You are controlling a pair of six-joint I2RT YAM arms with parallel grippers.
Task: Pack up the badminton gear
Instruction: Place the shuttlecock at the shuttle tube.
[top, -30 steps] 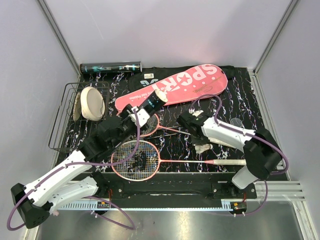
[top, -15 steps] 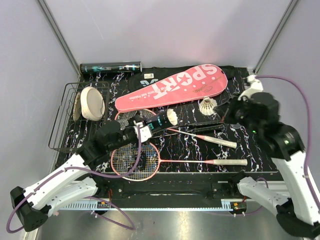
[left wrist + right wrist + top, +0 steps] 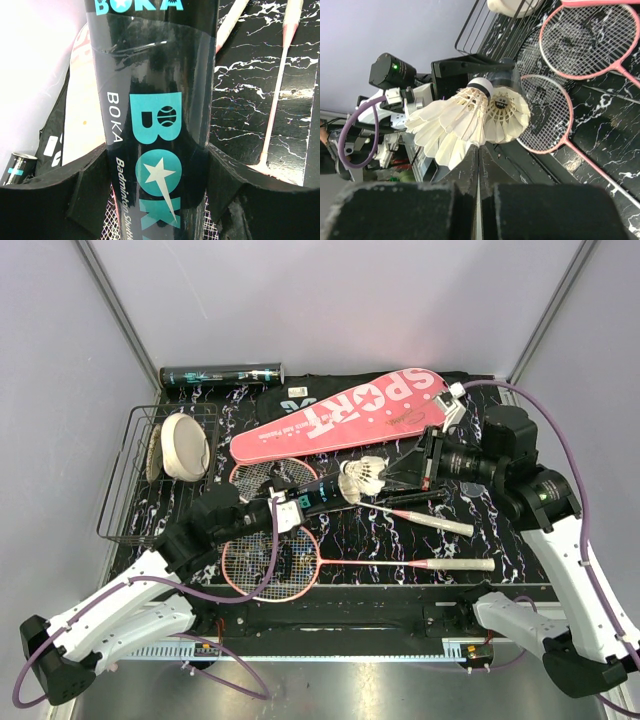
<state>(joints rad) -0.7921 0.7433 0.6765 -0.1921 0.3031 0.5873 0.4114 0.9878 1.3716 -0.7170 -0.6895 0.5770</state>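
Shuttlecock (image 3: 447, 130), lately lying on the surface (image 3: 390, 535), now sits pinched in the right gripper (image 3: 479, 160) at the three-o'clock mouth of the BOKA tube (image 3: 155, 110), which the left gripper (image 3: 157, 190) clamps, so loading it looks imminent.

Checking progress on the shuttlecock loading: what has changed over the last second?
The right claw, shut on a shuttlecock, rose from the table and carried it left to the mouth of the tube. The left claw, gripping that tube, drew back from the pink case. Rackets, case and basket stayed put.
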